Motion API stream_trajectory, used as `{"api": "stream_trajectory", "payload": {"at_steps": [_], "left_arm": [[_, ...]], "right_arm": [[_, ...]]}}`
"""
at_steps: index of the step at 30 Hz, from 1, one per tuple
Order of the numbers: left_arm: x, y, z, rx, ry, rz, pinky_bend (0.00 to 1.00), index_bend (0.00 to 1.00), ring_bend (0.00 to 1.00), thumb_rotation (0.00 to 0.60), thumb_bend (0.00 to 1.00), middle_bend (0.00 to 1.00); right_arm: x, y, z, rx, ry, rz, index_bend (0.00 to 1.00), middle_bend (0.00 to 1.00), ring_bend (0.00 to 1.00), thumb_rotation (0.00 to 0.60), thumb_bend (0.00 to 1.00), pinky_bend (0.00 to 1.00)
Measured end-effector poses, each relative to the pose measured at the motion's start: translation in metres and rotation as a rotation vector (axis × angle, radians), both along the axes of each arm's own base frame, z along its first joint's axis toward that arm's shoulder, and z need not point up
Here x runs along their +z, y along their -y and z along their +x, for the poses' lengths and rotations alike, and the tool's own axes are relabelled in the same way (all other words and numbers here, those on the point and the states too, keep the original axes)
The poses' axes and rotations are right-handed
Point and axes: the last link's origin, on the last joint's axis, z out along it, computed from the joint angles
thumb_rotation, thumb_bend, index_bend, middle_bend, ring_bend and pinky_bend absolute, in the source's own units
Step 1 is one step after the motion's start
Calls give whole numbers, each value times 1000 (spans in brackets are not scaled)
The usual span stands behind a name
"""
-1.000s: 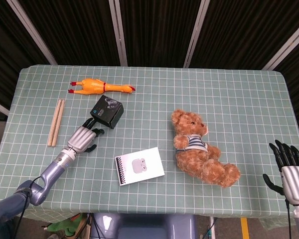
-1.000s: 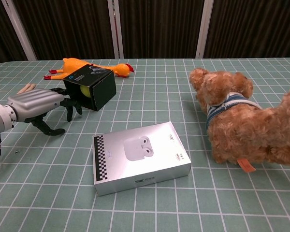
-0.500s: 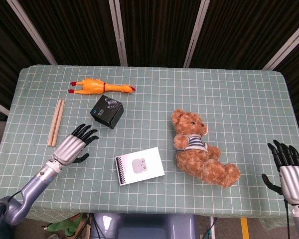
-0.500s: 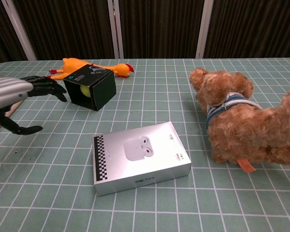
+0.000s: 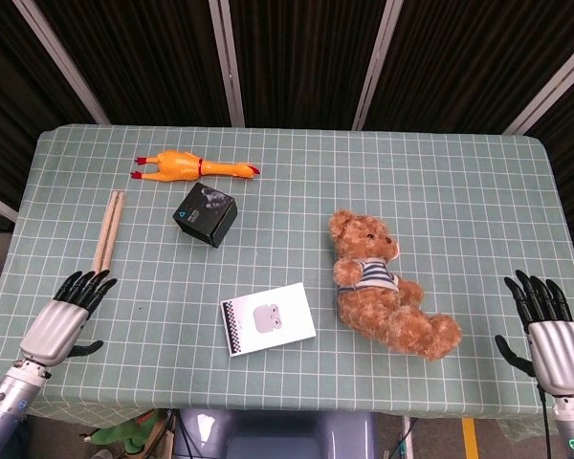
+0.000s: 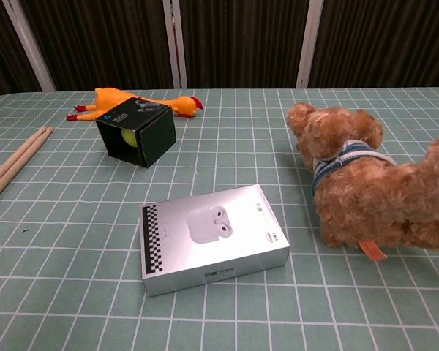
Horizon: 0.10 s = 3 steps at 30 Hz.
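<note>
Left hand (image 5: 59, 320) at the near left edge of the table (image 5: 459, 191), fingers spread apart, holding nothing; seen in the head view only, absent from the chest view. Fingertips near the near ends of the wooden sticks (image 5: 106, 233), not touching them. Right hand (image 5: 545, 330) at the near right edge, fingers likewise apart and empty, well apart from everything but the teddy bear (image 5: 387, 287), whose foot lies nearest it.

White earbuds box (image 5: 267, 318) flat on the checked green cloth, near the front edge, about midway between the hands; checkered strip along its left end, earbud picture on top. In the chest view the box (image 6: 214, 238) lies closest to the camera.

Teddy bear to the right of the white box, lying on its side, head toward the far side, striped shirt on its body; an orange tag shows at its lower body in the chest view (image 6: 372, 251).

Wooden sticks side by side, touching, running front to back at the left.

Black box (image 5: 206, 213) beyond the white box and right of the sticks, turned corner-on; a yellow-green round picture on its side in the chest view (image 6: 135, 131).

Rubber chicken (image 5: 193, 166) farthest back, just behind the black box, lying lengthwise, head to the right.
</note>
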Motion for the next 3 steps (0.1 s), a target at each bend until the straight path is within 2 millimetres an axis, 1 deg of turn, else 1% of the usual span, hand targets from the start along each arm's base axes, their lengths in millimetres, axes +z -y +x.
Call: {"api": "stream_trajectory", "payload": {"at_steps": [3], "left_arm": [[5, 5, 0, -7, -7, 42, 0, 48, 0, 600, 66, 0]], "right_arm": [[1, -2, 0, -3, -2, -7, 0, 0, 0, 600, 342, 0]]}}
